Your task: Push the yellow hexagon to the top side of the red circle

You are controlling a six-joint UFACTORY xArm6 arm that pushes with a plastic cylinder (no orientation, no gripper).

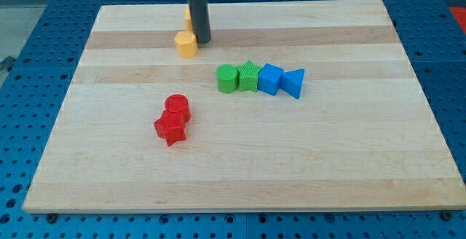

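The yellow hexagon (186, 44) lies near the top of the wooden board (109, 159), left of centre. My tip (202, 41) stands just to its right, touching or nearly touching it. A second yellow block (187, 17) shows partly behind the rod, above the hexagon; its shape is hidden. The red circle (177, 108) lies well below the hexagon, left of the board's centre. A red star (170, 130) touches the circle's lower left.
A row of touching blocks lies right of centre: a green circle (227, 79), a green star (249, 76), a blue block (270, 79) and a blue triangle (294, 83). Blue perforated table surrounds the board.
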